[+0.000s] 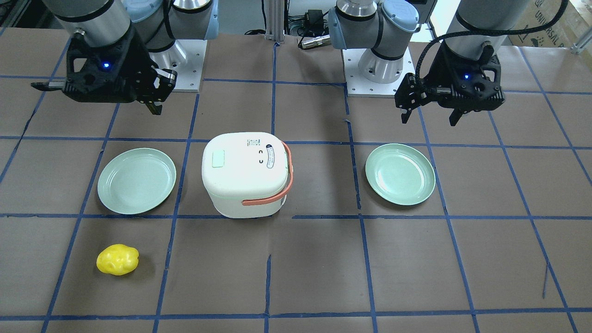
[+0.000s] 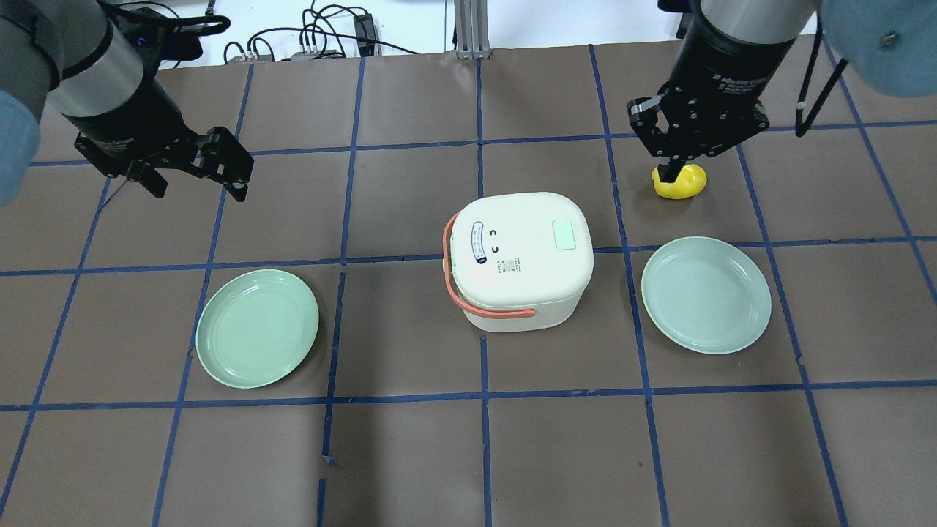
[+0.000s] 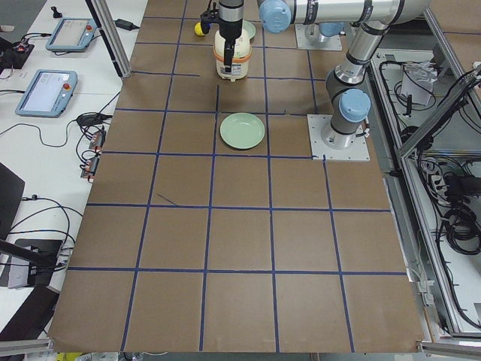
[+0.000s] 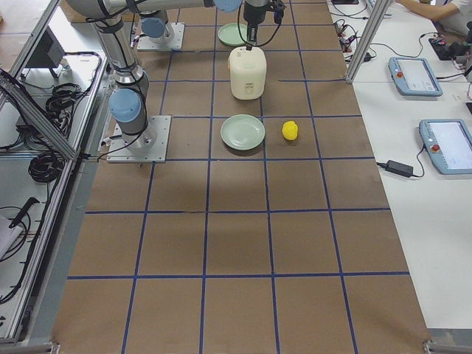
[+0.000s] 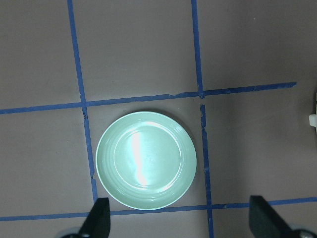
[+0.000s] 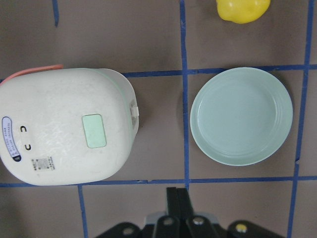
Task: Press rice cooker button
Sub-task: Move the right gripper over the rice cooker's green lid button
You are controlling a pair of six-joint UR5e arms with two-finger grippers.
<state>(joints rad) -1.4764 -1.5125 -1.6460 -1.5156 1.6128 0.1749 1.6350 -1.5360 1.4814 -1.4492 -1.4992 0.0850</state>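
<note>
Rice cooker (image 2: 516,260), one, white, upright on the bench (image 2: 410,454) between the two grippers and lower than both. Its long axis runs across the bench from one gripper's side to the other. The end with the pale green button (image 2: 564,236) points toward the right gripper's side. The end with the label (image 2: 477,242) and the orange handle (image 2: 468,300) points toward the left gripper's side.

Left gripper (image 2: 198,183), raised, fingers spread wide, holds nothing. Right gripper (image 2: 670,172), raised, fingers pressed together, holds nothing.

Plates, two, green: left plate (image 2: 257,328) beneath the left gripper, right plate (image 2: 706,294) near the right gripper, beside the cooker's button end.

Yellow object (image 1: 117,259), one, is partly hidden behind the right gripper in the overhead view. The label's print is too small to read. The left wrist view shows only a sliver of the cooker at its edge and shows both fingertips.
</note>
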